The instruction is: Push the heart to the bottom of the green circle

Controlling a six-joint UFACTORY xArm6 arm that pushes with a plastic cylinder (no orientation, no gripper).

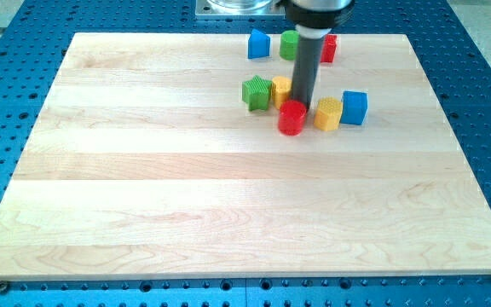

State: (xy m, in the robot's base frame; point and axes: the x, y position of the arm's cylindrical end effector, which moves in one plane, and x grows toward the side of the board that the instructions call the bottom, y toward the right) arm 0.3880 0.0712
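The main risk is the crowding round my tip (301,104), which rests on the board in the middle of a cluster. It is a bare rod end with nothing to open or close, and it holds nothing. A red round block (292,118) sits touching or nearly touching it on the view's bottom side, so any sweep that way would carry that block along. The heart (280,87) I take to be the yellow piece just to the view's upper left of my tip, close against the rod. The rod hides part of it and its outline is too soft to be sure. A push from here would strike it off-centre, and I judge it could spin or slide towards the view's left into the green star (257,92) just beyond. The green circle (289,44) lies well up the view from my tip, partly behind the rod, with bare board between it and the heart. Too long a shove would knock the circle away. Another yellow block (328,112) is just to the view's right of my tip, and it could be mistaken for the heart. The heart looks small and pale yellow with a rounded top, and sits flat.
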